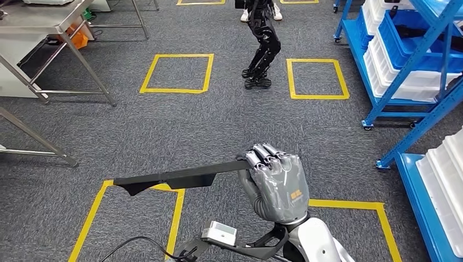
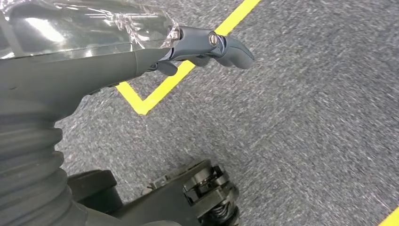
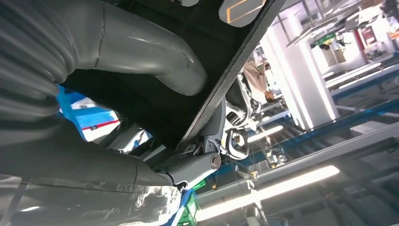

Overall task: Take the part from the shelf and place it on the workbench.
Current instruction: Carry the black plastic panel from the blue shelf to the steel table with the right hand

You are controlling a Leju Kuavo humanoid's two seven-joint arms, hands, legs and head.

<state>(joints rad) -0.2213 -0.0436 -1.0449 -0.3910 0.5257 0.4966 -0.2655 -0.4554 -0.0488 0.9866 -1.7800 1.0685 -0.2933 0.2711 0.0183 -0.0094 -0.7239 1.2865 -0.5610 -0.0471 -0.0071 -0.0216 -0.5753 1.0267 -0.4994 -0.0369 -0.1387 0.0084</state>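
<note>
A long flat black part (image 1: 174, 178) sticks out leftward at waist height over the grey carpet. My right hand (image 1: 275, 183) grips its right end, fingers curled over the top edge. In the right wrist view the thumb (image 3: 155, 52) presses the part's black underside (image 3: 226, 61) and darker fingers (image 3: 207, 160) wrap its edge. My left hand (image 2: 207, 44) hangs low over the carpet with its fingers extended and nothing in it. The blue shelf (image 1: 407, 60) with white and blue bins stands at the right. A metal workbench (image 1: 43, 22) stands at the far left.
Yellow tape squares (image 1: 177, 73) mark the carpet ahead and below me. Another dark humanoid robot (image 1: 262, 41) stands in the middle distance, with a person's white shoes behind it. A second metal table's legs (image 1: 33, 139) cross the left edge. White bins (image 1: 445, 180) fill the near right shelf.
</note>
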